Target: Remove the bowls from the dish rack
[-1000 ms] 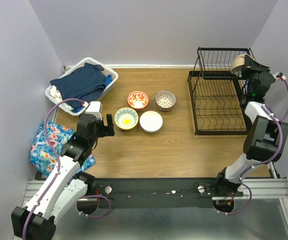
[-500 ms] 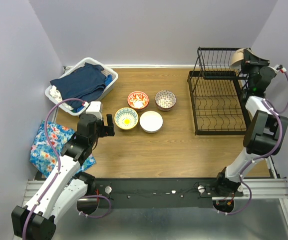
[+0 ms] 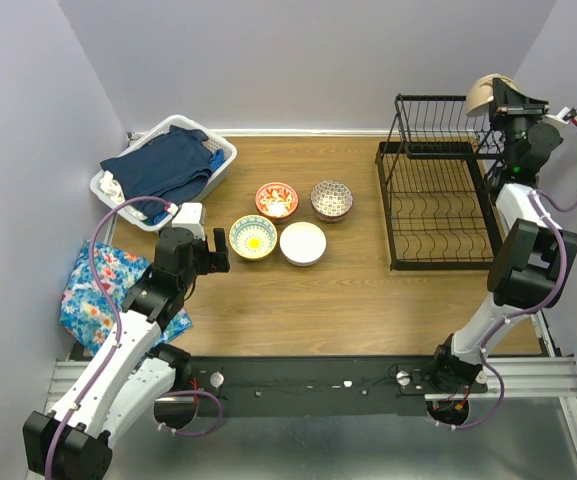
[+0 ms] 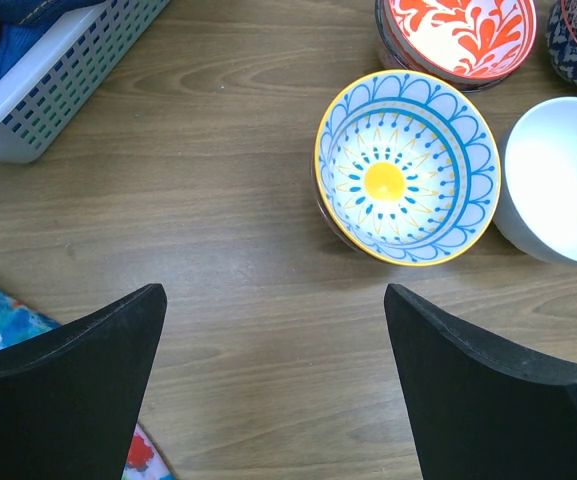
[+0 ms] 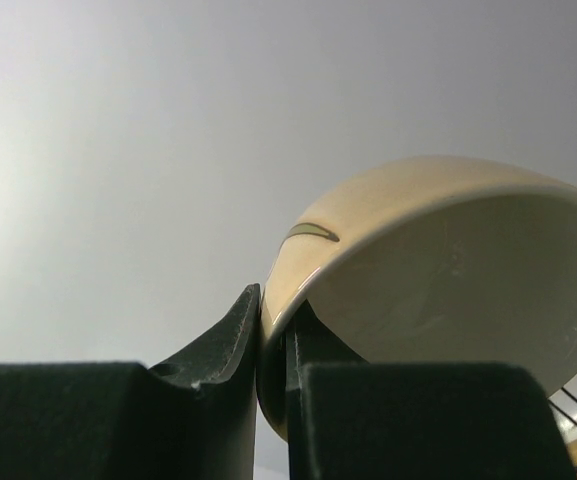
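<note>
Right gripper [image 5: 273,335] clamps rim of cream bowl [image 5: 448,270], dish rack [image 3: 438,205] below | left gripper [image 4: 273,320] spread, blue-and-yellow bowl [image 4: 406,165] ahead

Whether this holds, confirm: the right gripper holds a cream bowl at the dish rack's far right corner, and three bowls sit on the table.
Not three: the top external view shows four bowls on the table. The right gripper does hold the cream bowl at the dish rack's far right corner.
</note>
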Action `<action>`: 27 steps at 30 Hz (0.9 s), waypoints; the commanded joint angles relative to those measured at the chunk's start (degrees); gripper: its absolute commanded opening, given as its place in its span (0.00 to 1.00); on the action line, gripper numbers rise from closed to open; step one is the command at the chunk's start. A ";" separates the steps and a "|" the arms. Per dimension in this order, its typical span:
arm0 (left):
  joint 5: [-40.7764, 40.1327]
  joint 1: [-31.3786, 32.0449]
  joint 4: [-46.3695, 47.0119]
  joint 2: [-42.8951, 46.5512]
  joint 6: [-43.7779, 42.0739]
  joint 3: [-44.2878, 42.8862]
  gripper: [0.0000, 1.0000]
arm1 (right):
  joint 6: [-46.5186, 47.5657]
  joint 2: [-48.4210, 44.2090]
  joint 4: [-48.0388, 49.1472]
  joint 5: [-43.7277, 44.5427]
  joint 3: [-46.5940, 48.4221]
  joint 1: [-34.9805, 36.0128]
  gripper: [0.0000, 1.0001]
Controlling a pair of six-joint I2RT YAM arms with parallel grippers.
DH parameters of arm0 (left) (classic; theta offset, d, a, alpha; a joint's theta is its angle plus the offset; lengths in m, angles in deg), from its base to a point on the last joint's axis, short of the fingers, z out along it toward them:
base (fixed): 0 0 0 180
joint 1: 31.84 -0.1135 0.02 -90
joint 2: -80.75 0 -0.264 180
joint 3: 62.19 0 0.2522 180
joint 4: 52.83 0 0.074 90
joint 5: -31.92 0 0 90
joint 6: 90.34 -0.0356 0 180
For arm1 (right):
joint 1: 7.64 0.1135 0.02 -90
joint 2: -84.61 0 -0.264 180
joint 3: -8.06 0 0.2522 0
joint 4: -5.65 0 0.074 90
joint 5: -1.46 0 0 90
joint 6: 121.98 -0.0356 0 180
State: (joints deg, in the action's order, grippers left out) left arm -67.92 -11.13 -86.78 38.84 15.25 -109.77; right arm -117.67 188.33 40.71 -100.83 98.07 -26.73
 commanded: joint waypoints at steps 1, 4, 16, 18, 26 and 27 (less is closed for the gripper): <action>-0.52 -0.23 1.11 0.34 -0.83 0.34 0.99 | -0.53 -5.62 3.40 -5.63 0.40 -0.07 0.01; -0.09 -0.23 1.20 0.43 -0.83 0.25 0.99 | 0.96 -8.96 -0.64 -9.58 -0.48 -0.07 0.01; 1.14 -0.23 1.55 0.08 -0.74 0.42 0.99 | 11.76 -24.87 -23.57 -22.86 -8.30 0.02 0.01; 1.23 -0.23 1.55 0.07 -0.65 0.34 0.99 | 16.84 -28.47 -31.04 -22.95 -9.27 0.11 0.01; 2.99 -0.14 2.25 0.86 -0.48 0.69 0.99 | 29.69 -34.99 -51.15 -18.83 -10.59 5.81 0.01; 2.90 -0.14 2.34 0.95 -0.48 0.69 0.99 | 32.66 -35.60 -53.10 -18.12 -10.51 6.17 0.01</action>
State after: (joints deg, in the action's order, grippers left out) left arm -66.79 -11.15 -86.25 38.86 15.25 -109.77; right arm -96.31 156.81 -0.34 -120.99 87.60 -23.50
